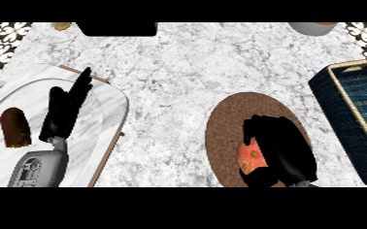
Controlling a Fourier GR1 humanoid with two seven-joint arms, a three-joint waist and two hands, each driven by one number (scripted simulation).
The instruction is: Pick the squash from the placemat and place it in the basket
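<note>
An orange squash [252, 159] lies on the round brown placemat [237, 116] at the lower right of the head view. My right hand [283, 148] covers most of it, fingers curled round its top and right side. Only the squash's left part shows. The dark blue basket [342, 99] with a tan rim stands at the right edge, apart from the placemat. My left hand [64, 106] rests open at the left, fingers straight and pointing up, over a white marble tray [108, 102].
A brown loaf-like object [14, 126] lies on the tray at the far left. A black object [117, 28] sits at the counter's back edge, and a grey bowl [312, 27] at the back right. Bare marble counter [186, 77] lies between tray and placemat.
</note>
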